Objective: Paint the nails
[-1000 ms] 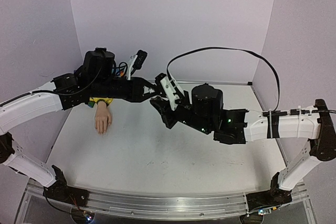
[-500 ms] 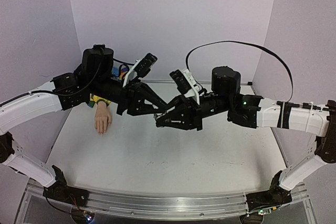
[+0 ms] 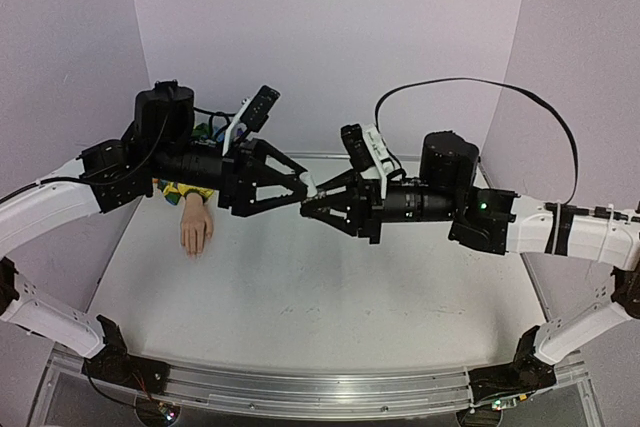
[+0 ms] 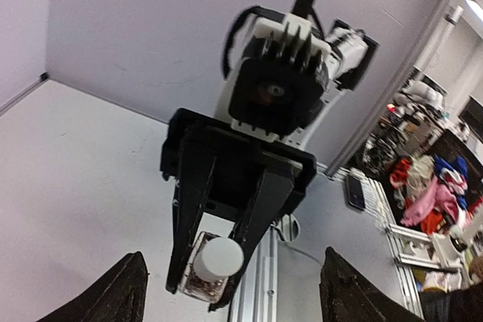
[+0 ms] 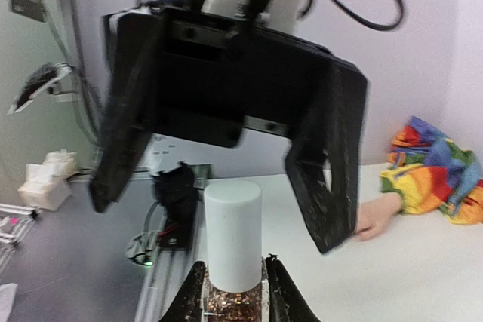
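Note:
The mannequin hand (image 3: 196,229) lies palm down at the table's far left, its rainbow sleeve (image 3: 190,194) under my left arm; the nails are too small to make out. Above the table's middle my right gripper (image 3: 308,209) is shut on a small glitter bottle (image 5: 232,303) with a white cap (image 5: 232,231). My left gripper (image 3: 303,189) faces it tip to tip, open, its fingers (image 5: 328,179) spread wide either side of the cap without touching. In the left wrist view the bottle (image 4: 211,265) sits between the right gripper's black fingers (image 4: 256,224). The hand (image 5: 373,220) shows behind it in the right wrist view.
Lilac walls close the table on the left, back and right. A black cable (image 3: 470,87) loops above the right arm. The aluminium rail (image 3: 300,392) with both arm bases runs along the near edge. Off the table, clutter (image 4: 430,186) shows in the left wrist view.
My left gripper has stayed open and drawn slightly left. The right arm has straightened, holding the capped bottle level toward the left gripper.

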Robot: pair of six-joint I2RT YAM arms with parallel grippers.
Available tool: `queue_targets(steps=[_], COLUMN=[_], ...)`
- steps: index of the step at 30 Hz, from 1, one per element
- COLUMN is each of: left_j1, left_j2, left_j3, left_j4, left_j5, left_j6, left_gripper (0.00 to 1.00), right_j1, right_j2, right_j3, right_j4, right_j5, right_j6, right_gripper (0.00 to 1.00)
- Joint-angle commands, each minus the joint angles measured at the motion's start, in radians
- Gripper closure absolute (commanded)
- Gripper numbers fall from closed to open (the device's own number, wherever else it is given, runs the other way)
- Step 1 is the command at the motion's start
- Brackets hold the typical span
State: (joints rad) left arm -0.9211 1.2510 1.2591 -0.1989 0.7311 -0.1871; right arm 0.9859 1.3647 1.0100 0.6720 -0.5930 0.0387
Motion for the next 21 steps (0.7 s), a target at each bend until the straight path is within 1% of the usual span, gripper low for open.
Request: queue_targets(steps=[1,3,4,8,10,14,17,19,21], left_j1=[0.005,0.005,0.005,0.005,0.005,0.005,0.005,0.005,0.005], left_j2=[-0.026,-0.016,-0.008,0.023,0.039,0.063,0.069,0.070,0.069], left_j3=[0.034,0.051,0.059,0.079,0.084,0.092,0.095,0.095,0.097], left_j4=[-0.086,-0.130,-0.145,-0.157,-0.161,-0.173,-0.174,-0.174,-0.174], left_j5=[-0.331,-0.436,-0.455,-0.434,-0.426,-0.423,-0.419,-0.416,-0.415], left_j6=[-0.095,-0.127,-0.133,-0.140,-0.140,-0.141,-0.141,-0.138,-0.135], left_gripper=[0.20,0.27,0.30,0.37,0.39,0.52,0.63,0.72,0.77], right_j1=[0.017,0.039,0.054,0.099,0.117,0.137,0.145,0.148,0.149], right_j2=[0.030,0.049,0.060,0.092,0.109,0.128,0.131,0.132,0.137], right_j3=[0.051,0.062,0.070,0.101,0.115,0.129,0.131,0.132,0.133], right_j4=[-0.029,-0.029,-0.031,-0.033,-0.034,-0.033,-0.032,-0.030,-0.031], right_j5=[0.424,0.532,0.578,0.682,0.701,0.722,0.727,0.729,0.731], right_j6=[-0.080,-0.091,-0.095,-0.115,-0.126,-0.142,-0.149,-0.151,-0.156], right_gripper=[1.00,1.00,1.00,1.00,1.00,1.00,1.00,1.00,1.00])
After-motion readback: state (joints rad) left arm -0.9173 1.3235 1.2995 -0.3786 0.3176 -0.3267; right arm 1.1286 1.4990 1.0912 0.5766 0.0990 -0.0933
